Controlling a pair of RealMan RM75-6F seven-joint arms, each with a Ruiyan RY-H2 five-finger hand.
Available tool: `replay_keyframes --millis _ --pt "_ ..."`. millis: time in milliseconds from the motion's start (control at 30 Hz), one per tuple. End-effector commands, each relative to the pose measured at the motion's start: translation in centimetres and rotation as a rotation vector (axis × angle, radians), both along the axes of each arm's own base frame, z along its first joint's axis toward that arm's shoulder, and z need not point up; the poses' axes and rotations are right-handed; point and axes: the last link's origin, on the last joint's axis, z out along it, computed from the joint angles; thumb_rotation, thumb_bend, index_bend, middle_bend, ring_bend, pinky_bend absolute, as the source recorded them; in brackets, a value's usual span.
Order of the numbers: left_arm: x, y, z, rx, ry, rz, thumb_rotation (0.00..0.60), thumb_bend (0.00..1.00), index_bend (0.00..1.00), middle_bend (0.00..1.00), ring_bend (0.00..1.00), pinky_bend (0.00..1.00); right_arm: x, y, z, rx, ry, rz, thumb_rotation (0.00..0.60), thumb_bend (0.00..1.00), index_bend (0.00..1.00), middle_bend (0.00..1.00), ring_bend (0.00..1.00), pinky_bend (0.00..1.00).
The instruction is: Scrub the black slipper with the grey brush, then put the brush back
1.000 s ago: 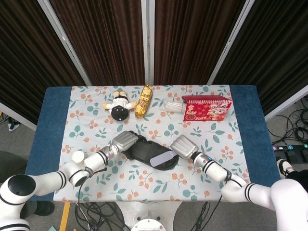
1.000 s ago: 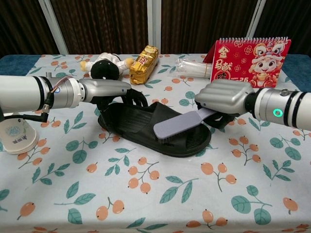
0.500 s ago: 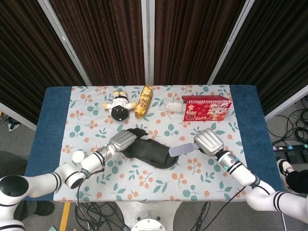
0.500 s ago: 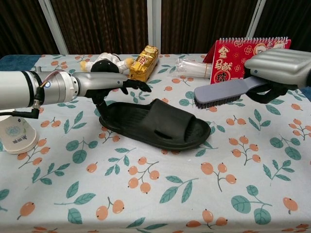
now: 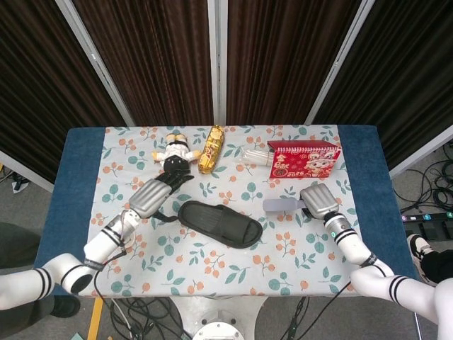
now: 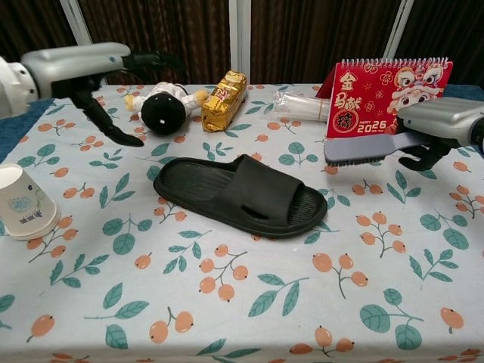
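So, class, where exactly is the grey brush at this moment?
The grey brush is held by the right hand on the right side, just in front of the red calendar and clear of the black slipper.

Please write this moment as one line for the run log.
left hand: open, raised, off slipper | right hand: holds grey brush, right of black slipper, apart | slipper: flat on table, untouched

Robot test lab: dark curtains [image 5: 156, 49] on metal frame [image 5: 95, 60], loose cables [image 5: 435, 188] on floor, table with floral cloth [image 5: 233, 273].
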Motion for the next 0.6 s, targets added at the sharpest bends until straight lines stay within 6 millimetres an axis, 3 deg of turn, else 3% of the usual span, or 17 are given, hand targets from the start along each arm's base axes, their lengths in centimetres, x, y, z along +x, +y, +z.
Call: replay_keyframes --millis 33,100,200,267,400,533,600 --pt "-2.7 -1.8 3.2 0.09 -0.005 0.039 0.6 0.21 0.12 0.14 0.06 0.14 0.1 0.1 -0.3 -0.001 -0.005 -0.004 0.6 0.18 0.61 0.56 0.55 0.53" --pt "-3.7 -2.5 4.2 0.119 -0.003 0.053 0.6 0.21 0.12 0.14 0.06 0.14 -0.1 0.3 -0.2 -0.007 0.005 0.0 0.6 0.12 0.43 0.43 0.38 0.36" --pt "-5.2 -3.8 5.8 0.162 0.006 0.066 0.6 0.2 0.12 0.14 0.06 0.14 -0.2 0.8 0.4 -0.019 -0.001 -0.001 0.6 0.03 0.15 0.24 0.16 0.21" --pt "-6.3 -4.7 6.8 0.185 0.013 0.08 0.6 0.2 0.12 0.14 0.06 0.14 -0.4 1.3 1.1 -0.02 -0.01 -0.008 0.6 0.0 0.03 0.15 0.06 0.13" --pt "-8.5 -6.3 8.5 0.221 0.052 0.121 0.6 0.2 0.12 0.14 0.06 0.14 -0.8 2.5 3.8 -0.051 -0.022 -0.008 0.6 0.0 0.0 0.07 0.0 0.06" --pt "-11.3 -8.2 10.6 0.266 0.087 0.209 0.6 0.2 0.12 0.14 0.06 0.14 -1.9 4.8 7.9 -0.144 -0.072 -0.017 0.6 0.01 0.0 0.08 0.0 0.06" --pt "-12.5 -9.2 11.4 0.296 0.102 0.253 0.6 0.2 0.12 0.14 0.06 0.14 -2.6 6.1 9.8 -0.191 -0.09 -0.011 0.6 0.08 0.0 0.11 0.01 0.07"
